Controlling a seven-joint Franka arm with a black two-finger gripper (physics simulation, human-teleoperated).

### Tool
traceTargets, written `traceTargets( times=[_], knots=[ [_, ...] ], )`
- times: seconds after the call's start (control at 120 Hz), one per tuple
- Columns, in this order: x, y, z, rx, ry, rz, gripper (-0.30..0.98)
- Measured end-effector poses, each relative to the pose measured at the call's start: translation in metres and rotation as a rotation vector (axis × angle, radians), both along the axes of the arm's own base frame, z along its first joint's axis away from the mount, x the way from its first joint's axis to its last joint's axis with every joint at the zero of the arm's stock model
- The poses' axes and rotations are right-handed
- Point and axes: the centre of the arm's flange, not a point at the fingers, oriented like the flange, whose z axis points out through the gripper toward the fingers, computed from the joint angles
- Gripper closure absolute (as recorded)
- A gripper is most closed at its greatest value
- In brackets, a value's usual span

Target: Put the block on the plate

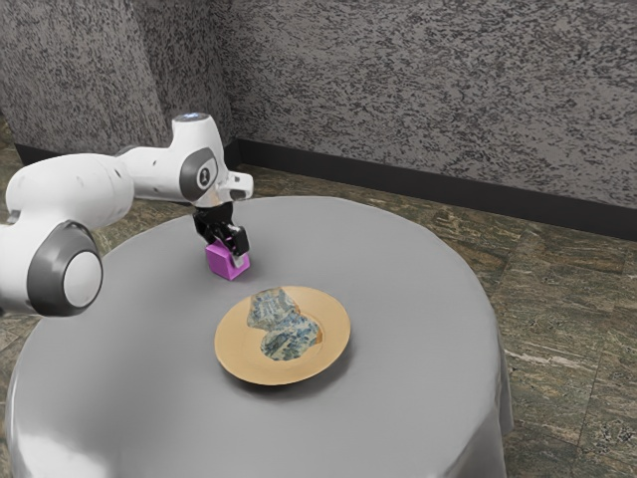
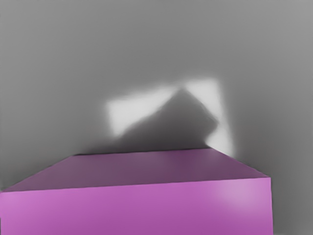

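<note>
The black gripper (image 1: 228, 246) is down at the magenta block (image 1: 225, 263), overlapping its upper part in the exterior view. How its far side meets the block is hidden, so I cannot tell whether it holds it. In the wrist view the block (image 2: 142, 205) is large and close under the hand, with a dark shadow on the grey surface beyond it. A round tan plate (image 1: 237, 349) with a blue-grey patterned middle lies on the table, apart from the block and nearer the exterior camera.
The round table has a grey cloth (image 1: 418, 299) that hangs over its edge. Beyond the table are a stone-patterned floor (image 1: 557, 319) and a rough grey wall (image 1: 428, 90). The white arm (image 1: 85, 194) reaches in over the table from the exterior view's left.
</note>
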Motion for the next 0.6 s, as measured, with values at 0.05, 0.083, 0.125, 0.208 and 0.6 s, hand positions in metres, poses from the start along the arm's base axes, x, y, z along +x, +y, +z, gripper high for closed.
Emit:
traceTargets(
  times=[0.05, 0.083, 0.125, 0.208, 0.6],
  knots=[
    [0.0, 0.0, 0.001, 0.001, -0.001, -0.001, 0.16],
    [0.0, 0.0, 0.001, 0.001, -0.002, -0.002, 0.17],
    [0.0, 0.0, 0.002, 0.001, -0.002, -0.003, 0.19],
    [0.0, 0.001, 0.002, 0.002, -0.003, -0.005, 0.22],
    [-0.002, -0.004, 0.03, 0.014, -0.023, -0.012, 0.26]
  ],
)
